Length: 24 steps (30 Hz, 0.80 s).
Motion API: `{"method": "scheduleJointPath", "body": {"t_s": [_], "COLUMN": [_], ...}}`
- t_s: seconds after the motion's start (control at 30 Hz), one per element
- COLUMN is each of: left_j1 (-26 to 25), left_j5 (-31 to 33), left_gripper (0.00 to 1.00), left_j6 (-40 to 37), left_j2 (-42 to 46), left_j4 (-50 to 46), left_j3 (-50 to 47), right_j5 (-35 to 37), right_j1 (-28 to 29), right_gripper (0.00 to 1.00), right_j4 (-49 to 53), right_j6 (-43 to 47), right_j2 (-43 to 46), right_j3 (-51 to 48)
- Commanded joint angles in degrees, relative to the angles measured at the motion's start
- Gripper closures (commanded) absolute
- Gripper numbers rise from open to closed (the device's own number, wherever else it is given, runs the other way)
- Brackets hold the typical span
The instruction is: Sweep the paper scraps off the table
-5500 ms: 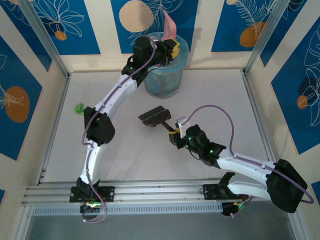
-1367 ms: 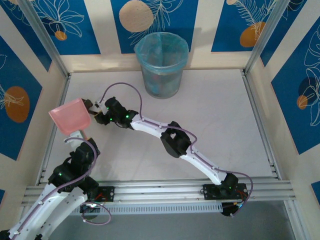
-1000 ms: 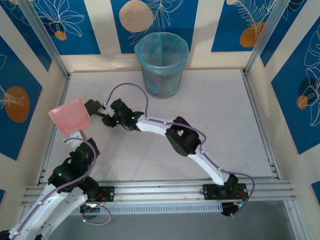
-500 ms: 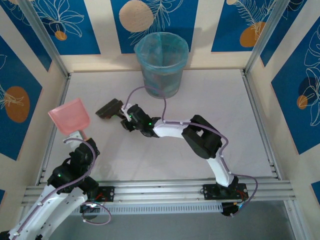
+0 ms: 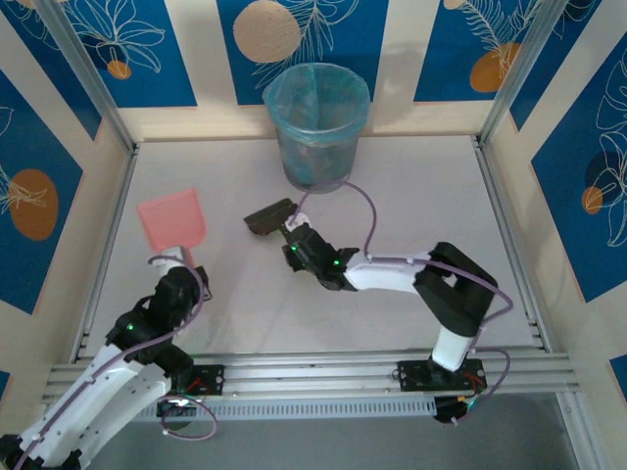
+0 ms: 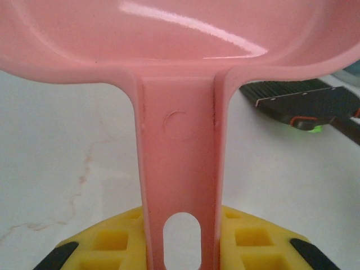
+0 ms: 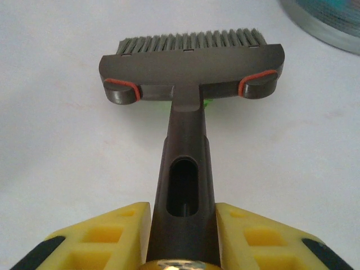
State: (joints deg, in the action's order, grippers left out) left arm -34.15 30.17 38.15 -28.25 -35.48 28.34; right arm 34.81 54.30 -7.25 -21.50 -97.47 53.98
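Now the left gripper is clamping the handle of the pink dustpan at the left of the table, while the right gripper is squeezing the brush; a green paper scrap is peeking from under its head, near the bin.
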Motion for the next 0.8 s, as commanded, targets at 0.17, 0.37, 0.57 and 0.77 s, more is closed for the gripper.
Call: {"method": "scheduleJointPath", "body": {"t_s": [0.17, 0.37, 0.57, 0.77], "left_j1": [-0.4, -1.7, -8.2, -15.0], "left_j5": [-20.2, -32.7, -34.4, -33.0], "left_gripper": [1.0, 1.0, 1.0, 1.0], "left_j6": [-5.0, -6.9, -9.4, -11.8], "left_j2": [-11.8, -21.1, -31.5, -39.9], "left_j4": [12.1, 17.7, 18.7, 16.3], "left_j3": [0.8, 2.1, 5.7, 10.4], "right_j5": [7.6, 3.2, -7.1, -16.3], "right_j1": [-2.7, -8.3, -18.2, -29.2], "right_gripper": [1.0, 1.0, 1.0, 1.0], "right_j4": [16.4, 28.1, 32.8, 40.0], "right_j6": [-16.5, -23.2, -24.8, -24.1], "right_j2": [18.5, 31.7, 42.2, 43.2], "right_j3": [-11.3, -13.9, -14.3, -8.8]}}
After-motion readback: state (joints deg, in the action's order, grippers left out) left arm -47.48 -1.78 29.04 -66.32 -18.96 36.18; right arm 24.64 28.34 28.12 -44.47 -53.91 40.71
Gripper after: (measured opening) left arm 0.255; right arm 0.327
